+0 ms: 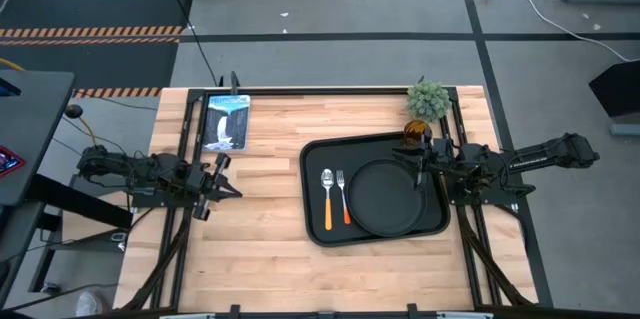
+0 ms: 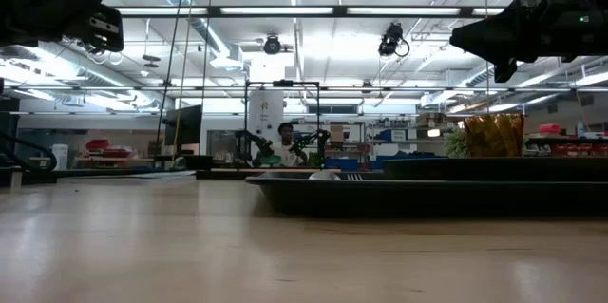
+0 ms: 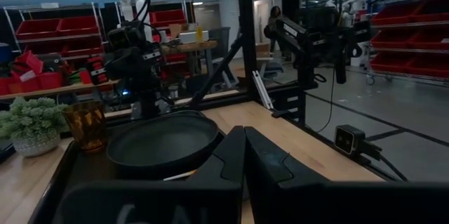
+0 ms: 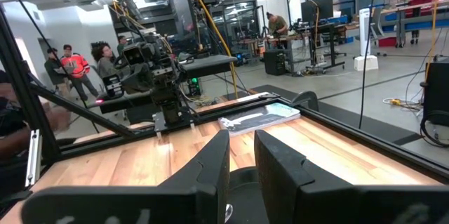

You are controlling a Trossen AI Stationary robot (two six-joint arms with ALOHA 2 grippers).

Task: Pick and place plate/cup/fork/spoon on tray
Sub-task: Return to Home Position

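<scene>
The black rectangular tray (image 1: 318, 221) lies on the right half of the wooden table. On it are the round black plate (image 1: 385, 197), the orange-handled spoon (image 1: 327, 199) and the orange-handled fork (image 1: 343, 197), side by side left of the plate. The amber cup (image 1: 417, 134) stands upright at the tray's far right corner and also shows in the left wrist view (image 3: 85, 126). My right gripper (image 1: 402, 162) hovers over the plate's far right edge, its fingers (image 4: 210, 164) slightly apart and empty. My left gripper (image 1: 232, 191) hangs shut and empty above the table's left side.
A small potted plant (image 1: 428, 101) stands just beyond the tray's far right corner, next to the cup. A printed booklet (image 1: 226, 121) lies at the far left of the table. Bare wood stretches between the left gripper and the tray. People stand in the room behind (image 4: 70, 66).
</scene>
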